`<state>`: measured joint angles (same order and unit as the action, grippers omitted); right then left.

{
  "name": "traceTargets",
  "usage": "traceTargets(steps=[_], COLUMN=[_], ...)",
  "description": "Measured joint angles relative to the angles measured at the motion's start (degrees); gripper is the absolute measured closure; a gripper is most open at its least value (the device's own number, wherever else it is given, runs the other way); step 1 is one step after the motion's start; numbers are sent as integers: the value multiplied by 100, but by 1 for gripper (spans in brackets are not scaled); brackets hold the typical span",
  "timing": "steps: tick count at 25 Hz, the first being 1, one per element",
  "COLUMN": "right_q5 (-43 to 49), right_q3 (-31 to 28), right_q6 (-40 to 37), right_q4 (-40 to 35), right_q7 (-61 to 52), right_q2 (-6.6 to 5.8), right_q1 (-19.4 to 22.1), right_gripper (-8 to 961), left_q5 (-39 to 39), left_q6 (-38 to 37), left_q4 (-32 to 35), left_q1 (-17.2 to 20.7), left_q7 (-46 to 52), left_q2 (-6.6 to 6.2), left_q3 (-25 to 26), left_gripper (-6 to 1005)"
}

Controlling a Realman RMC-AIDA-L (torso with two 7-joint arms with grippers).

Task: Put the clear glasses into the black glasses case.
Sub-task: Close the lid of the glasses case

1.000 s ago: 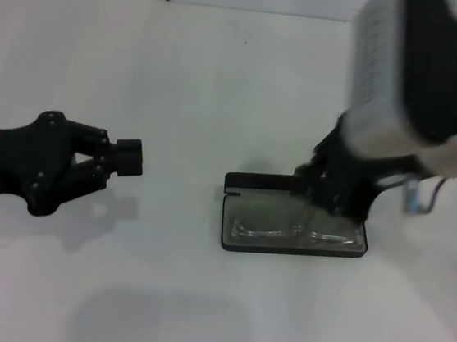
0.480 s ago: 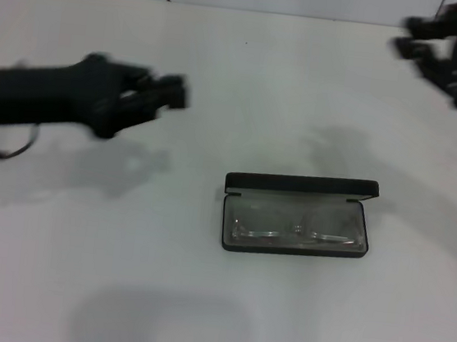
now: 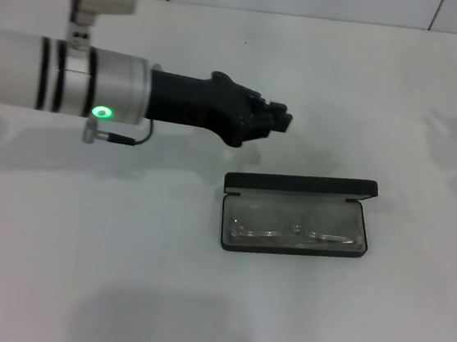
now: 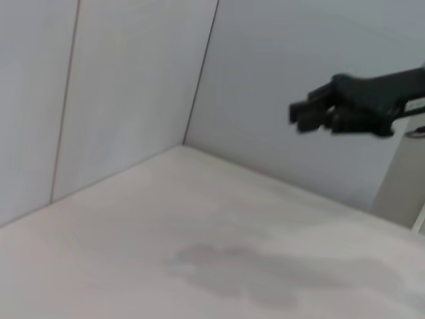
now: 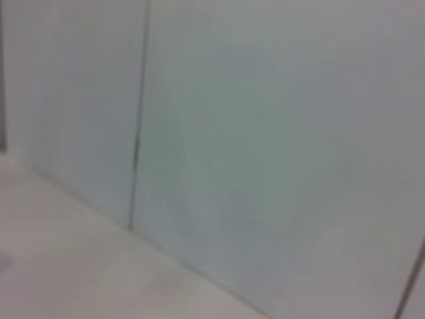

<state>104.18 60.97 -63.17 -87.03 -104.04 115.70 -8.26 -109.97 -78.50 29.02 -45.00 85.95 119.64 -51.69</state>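
The black glasses case (image 3: 301, 184) lies open on the white table, right of centre in the head view, its lid standing up at the far side. The clear glasses (image 3: 292, 230) lie inside it on the grey lining. My left arm reaches in from the left, and my left gripper (image 3: 279, 117) hovers shut and empty above the table, just behind and left of the case. The head view does not show my right gripper. In the left wrist view, a black gripper (image 4: 302, 116) farther off in the air seems to be the right one.
The white table (image 3: 120, 249) spreads all around the case. A pale panelled wall (image 4: 133, 80) rises at its far edge. A thin cable (image 3: 121, 136) hangs under the left arm's silver wrist section.
The right gripper lifted off the case, leaving the glasses in it, and went out of the head view at the upper right. The left arm swung in towards the case.
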Motion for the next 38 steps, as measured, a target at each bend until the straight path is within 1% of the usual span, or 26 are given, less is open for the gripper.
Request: traceTargets(steps=[3,6,8,10,19,26,32,38], right_q5=[-848,-1402,-1623,-1658,-1639,-1650,-1653,-1690], right_q3=[-561,-1039,-1351,-1450,-1433,-1429,-1426,-1452], right_q6=[-259,-646,-954,-1069,-1070,-1097,-1131,-1166], right_q4=[696,1196,1484,1587,1926,2126,2199,2300], right_q7=[623,998,1246,1371,1495,1532,1553,1608], right_q2=[-1,-5,-11,-13,-13,-13,-13,-13], right_q1=[-11,-64,-112,-129,-273,-360,-361,-361], right_gripper=[787,782,779,776,762,751,742,733], left_q5=[154,386,549,665,662,711,973,1060], left_q6=[203,273,333,369,479,688,914,956], left_q4=[-107,-170,-193,-199,-265,-329,-335,-346], left_q1=[-77,-98,-106,-101,-125,-111,-114,-100], left_q7=[-11,-11,-9,-9,-12,-16,-17,-17], left_q2=[29,42,44,45,49,65,77,77], left_q3=[-388,-822,-1065,-1225,-1312,-1654,-2060,-2162], left_gripper=[863,864,866,866,862,860,859,859])
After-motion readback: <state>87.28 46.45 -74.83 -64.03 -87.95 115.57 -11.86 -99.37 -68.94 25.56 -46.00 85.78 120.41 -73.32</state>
